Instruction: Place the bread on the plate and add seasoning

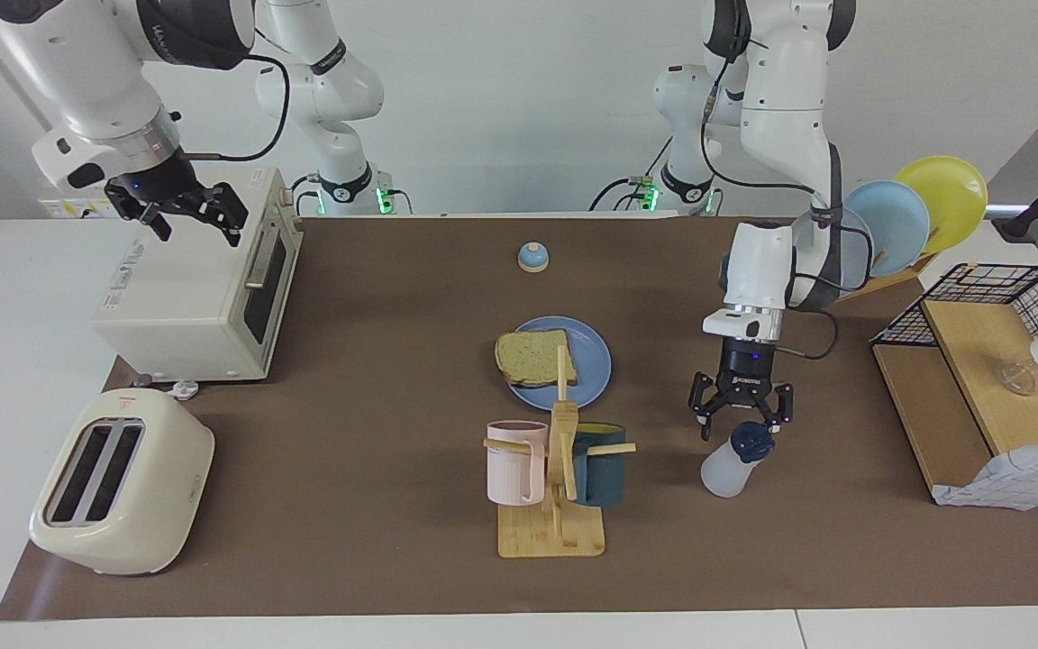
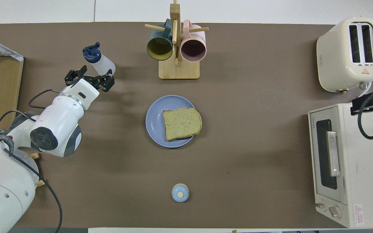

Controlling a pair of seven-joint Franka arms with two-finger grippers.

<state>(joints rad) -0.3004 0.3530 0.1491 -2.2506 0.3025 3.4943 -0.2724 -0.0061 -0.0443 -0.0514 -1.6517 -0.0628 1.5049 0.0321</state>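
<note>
The bread (image 1: 532, 356) (image 2: 181, 123) lies flat on the blue plate (image 1: 593, 347) (image 2: 154, 119) at the table's middle, its crust overhanging the rim toward the right arm's end. The seasoning bottle (image 1: 724, 470) (image 2: 104, 64), with a navy cap, stands on the brown mat toward the left arm's end, farther from the robots than the plate. My left gripper (image 1: 742, 416) (image 2: 89, 77) is open and empty, just beside the bottle and slightly to its robots' side. My right gripper (image 1: 190, 216) (image 2: 371, 103) is open and empty, waiting over the toaster oven.
A wooden mug rack (image 1: 550, 536) (image 2: 175, 42) with a pink and a dark teal mug stands farther from the robots than the plate. A toaster (image 1: 122, 482) and a toaster oven (image 1: 186, 297) sit at the right arm's end. There are also a bell (image 1: 532, 258), an upright plate rack (image 1: 897, 221) and a wire shelf (image 1: 997, 379).
</note>
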